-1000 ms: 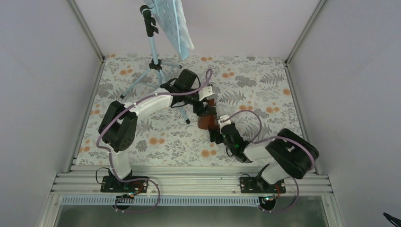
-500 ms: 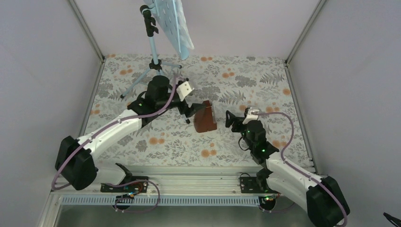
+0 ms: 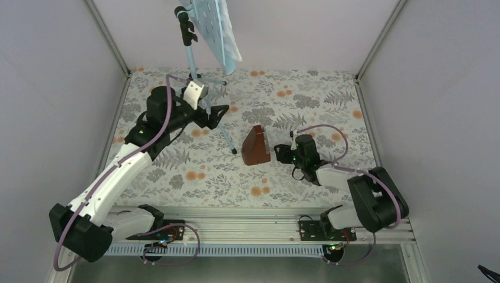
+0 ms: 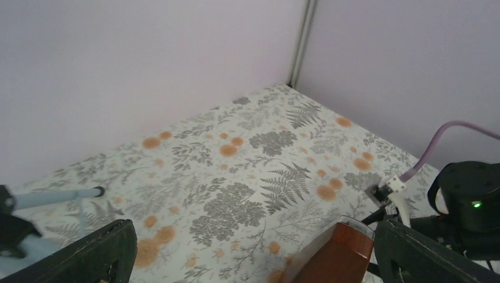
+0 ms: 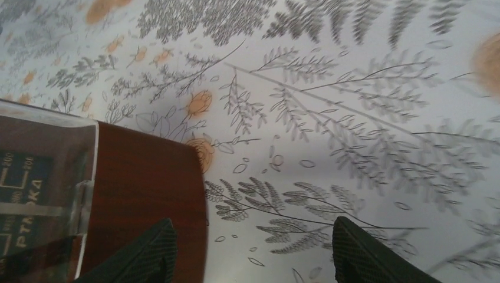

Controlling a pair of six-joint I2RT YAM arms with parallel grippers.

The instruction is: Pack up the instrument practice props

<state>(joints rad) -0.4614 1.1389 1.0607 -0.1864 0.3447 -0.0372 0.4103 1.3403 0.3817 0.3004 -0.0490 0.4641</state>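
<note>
The step in hand looks like the right hand (image 3: 284, 155) taking the metronome (image 3: 255, 147), which sits near the middle of the surface (image 3: 330, 106). That hand is low, just beside the metronome on its right-edge side, with its fingers spread and nothing between them. In the right wrist view the brown body (image 5: 147, 188) lies under one finger (image 5: 141, 253) and not in the gap, so the hand probably needs to shift sideways until the body is centred before it closes. A grip on the wooden sides, low down where the body is widest, should hold better than one on the clear front cover (image 5: 41, 177) or near the narrow top, where tapered faces could slip out.

The right arm is folded, with its forearm running low towards the middle. The left arm stretches towards the far-left corner, where the stand (image 3: 191, 59) rises. The left hand (image 3: 217, 113) hangs by the stand's legs, wide open and empty, and faces the metronome.
</note>
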